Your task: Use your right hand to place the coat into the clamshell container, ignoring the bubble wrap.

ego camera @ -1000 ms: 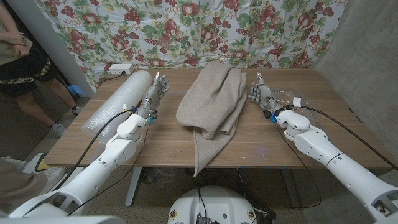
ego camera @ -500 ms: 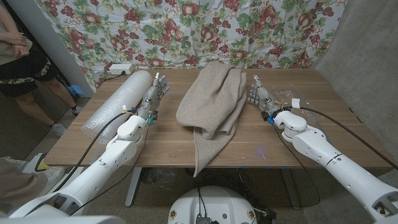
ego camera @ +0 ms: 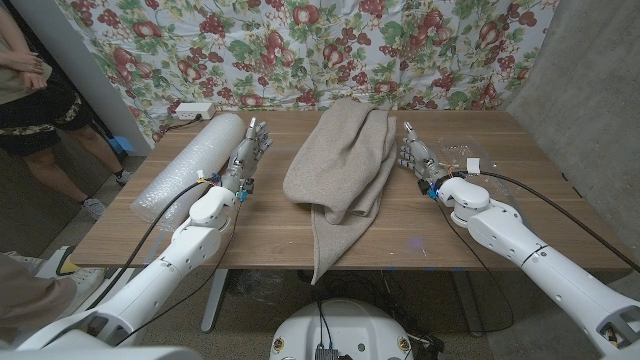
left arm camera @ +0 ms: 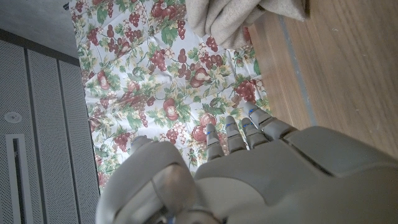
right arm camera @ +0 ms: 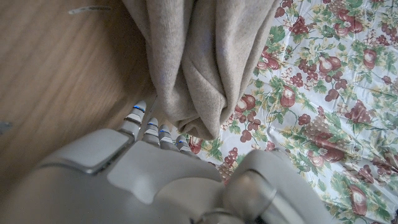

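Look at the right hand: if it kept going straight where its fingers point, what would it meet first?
Probably the coat's far end: in the right wrist view the right hand's fingertips sit just short of its folds. Depth is uncertain.

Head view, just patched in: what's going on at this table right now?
The right hand is beside the beige coat's edge, not gripping it. The coat lies heaped mid-table, one end hanging over the near edge. The left hand holds nothing, next to the bubble wrap roll. Some clear plastic, possibly the clamshell container, lies beyond the right hand; I can't tell for sure.
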`<state>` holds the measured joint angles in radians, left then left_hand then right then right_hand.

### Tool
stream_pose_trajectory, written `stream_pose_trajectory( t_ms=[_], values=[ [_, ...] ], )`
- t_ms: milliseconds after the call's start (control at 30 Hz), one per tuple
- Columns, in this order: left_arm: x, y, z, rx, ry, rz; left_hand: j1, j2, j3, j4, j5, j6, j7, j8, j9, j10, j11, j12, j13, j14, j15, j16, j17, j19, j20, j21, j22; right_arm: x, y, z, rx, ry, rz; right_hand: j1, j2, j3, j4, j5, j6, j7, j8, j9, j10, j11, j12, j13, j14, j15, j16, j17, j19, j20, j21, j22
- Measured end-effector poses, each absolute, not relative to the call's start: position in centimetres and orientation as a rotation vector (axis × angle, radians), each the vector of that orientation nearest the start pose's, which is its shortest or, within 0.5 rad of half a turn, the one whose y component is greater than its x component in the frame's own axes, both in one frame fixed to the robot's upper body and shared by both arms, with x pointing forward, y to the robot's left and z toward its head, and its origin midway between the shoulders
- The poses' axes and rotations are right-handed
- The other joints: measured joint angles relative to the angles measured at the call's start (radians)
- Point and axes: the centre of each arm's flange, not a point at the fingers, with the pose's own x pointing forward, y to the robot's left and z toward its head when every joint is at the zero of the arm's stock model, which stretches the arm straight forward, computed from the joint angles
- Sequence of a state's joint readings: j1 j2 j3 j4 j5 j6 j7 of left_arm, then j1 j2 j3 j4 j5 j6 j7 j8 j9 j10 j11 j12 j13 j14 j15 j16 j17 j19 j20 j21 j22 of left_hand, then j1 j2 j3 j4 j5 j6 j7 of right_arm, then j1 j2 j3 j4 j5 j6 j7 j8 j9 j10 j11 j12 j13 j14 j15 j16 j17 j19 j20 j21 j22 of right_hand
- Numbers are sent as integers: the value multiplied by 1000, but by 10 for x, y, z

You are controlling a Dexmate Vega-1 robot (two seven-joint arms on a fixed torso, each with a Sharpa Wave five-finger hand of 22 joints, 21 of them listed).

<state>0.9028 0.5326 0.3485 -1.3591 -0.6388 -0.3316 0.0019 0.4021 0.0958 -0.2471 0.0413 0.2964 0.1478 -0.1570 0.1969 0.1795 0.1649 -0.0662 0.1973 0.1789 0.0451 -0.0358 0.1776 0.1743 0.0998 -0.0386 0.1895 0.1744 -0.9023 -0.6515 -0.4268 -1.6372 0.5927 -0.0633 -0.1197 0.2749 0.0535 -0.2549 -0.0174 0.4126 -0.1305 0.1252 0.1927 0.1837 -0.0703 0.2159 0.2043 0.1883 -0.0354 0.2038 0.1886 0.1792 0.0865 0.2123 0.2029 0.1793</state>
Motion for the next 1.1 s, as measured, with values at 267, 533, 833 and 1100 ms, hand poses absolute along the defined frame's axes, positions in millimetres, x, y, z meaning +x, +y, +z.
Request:
stream_pose_trajectory(
  t_ms=[267,533,833,1100],
  values=[
    [635,297,-36,-39,-628,-179,0,0,0,0,0,0,0,0,0,0,0,0,0,0,0,0,0,0,0,0,0,621,-244,-29,-162,-383,210,71,34,14,-38,14,6,-6,0,0,0,0,0,0,4,4,0,0,12,2,0,0],
    [634,297,-37,-38,-620,-177,0,0,4,-4,0,0,0,0,0,0,0,0,0,0,0,0,0,0,0,0,0,620,-238,-27,-170,-367,204,70,34,5,-46,14,6,-6,0,5,0,0,0,0,3,4,0,0,12,2,0,0],
    [634,297,-39,-40,-615,-177,0,0,4,-4,0,0,0,0,0,0,0,0,0,0,0,0,0,0,0,0,0,618,-232,-26,-180,-351,193,66,19,-13,-47,24,41,-5,4,9,0,0,0,0,3,3,0,0,16,-2,0,-1],
    [633,298,-40,-39,-613,-178,4,4,4,-4,0,0,0,0,0,0,0,0,0,0,0,0,0,0,0,0,0,615,-225,-27,-195,-342,189,66,19,-18,-50,28,46,-10,4,9,0,0,0,0,3,3,0,0,16,-2,0,-3]
  ],
)
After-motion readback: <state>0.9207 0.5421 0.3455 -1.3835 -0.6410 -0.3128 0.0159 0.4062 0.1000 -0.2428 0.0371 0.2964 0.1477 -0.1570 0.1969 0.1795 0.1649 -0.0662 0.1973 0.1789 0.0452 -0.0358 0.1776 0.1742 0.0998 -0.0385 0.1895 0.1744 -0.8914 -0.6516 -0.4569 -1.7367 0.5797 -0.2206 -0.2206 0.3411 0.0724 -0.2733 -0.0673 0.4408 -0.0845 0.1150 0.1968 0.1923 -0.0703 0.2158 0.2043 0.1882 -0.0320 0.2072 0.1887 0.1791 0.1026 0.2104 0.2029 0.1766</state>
